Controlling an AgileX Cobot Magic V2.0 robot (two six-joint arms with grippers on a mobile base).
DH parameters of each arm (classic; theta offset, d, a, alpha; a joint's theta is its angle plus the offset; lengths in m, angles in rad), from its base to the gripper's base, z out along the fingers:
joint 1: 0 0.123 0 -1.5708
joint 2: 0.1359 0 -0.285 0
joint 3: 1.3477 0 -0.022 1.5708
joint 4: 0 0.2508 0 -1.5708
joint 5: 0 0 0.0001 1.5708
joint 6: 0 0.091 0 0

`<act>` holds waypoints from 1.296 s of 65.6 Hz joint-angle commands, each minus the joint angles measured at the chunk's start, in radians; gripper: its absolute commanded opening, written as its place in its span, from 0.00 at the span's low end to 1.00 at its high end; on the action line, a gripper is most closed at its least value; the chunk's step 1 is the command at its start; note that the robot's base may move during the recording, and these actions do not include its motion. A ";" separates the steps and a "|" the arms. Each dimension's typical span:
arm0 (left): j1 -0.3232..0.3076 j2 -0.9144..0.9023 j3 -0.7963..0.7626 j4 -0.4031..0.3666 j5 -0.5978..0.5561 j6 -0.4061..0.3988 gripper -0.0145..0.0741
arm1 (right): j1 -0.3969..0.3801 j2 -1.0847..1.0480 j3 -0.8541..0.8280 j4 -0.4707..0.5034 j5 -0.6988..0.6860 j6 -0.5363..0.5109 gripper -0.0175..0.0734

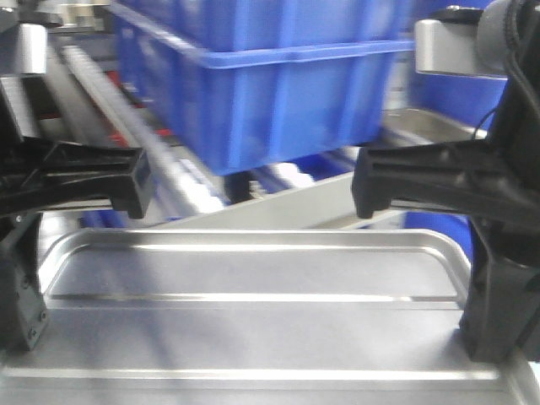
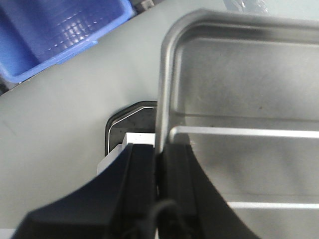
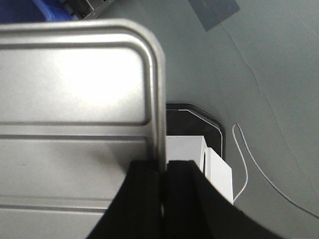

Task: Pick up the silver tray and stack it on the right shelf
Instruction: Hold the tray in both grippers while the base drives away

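- The silver tray is held level between both arms, near the camera, with its two long ribs running left to right.
- The left gripper is seen nearly closed, its fingers pinched on the tray's left rim.
- The right gripper is likewise clamped on the tray's right rim, one finger on each side of the rim.
- The right shelf is seen beyond the tray; its steel front bar crosses just past the tray's far rim.
- A large blue crate is seated on the rollers directly behind that bar, filling the far middle.
- A second metal rim is glimpsed far right, partly hidden by the right arm.
- Below the tray, grey floor, a thin white cable and a blue bin are visible.
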 commanded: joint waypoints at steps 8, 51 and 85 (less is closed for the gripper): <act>-0.009 -0.028 -0.022 0.019 0.009 -0.011 0.05 | 0.003 -0.031 -0.021 -0.029 -0.005 0.002 0.26; -0.009 -0.028 -0.022 0.019 0.009 -0.011 0.05 | 0.003 -0.031 -0.021 -0.029 -0.004 0.002 0.26; -0.009 -0.028 -0.022 0.019 0.013 -0.011 0.05 | 0.003 -0.031 -0.021 -0.029 -0.004 0.002 0.26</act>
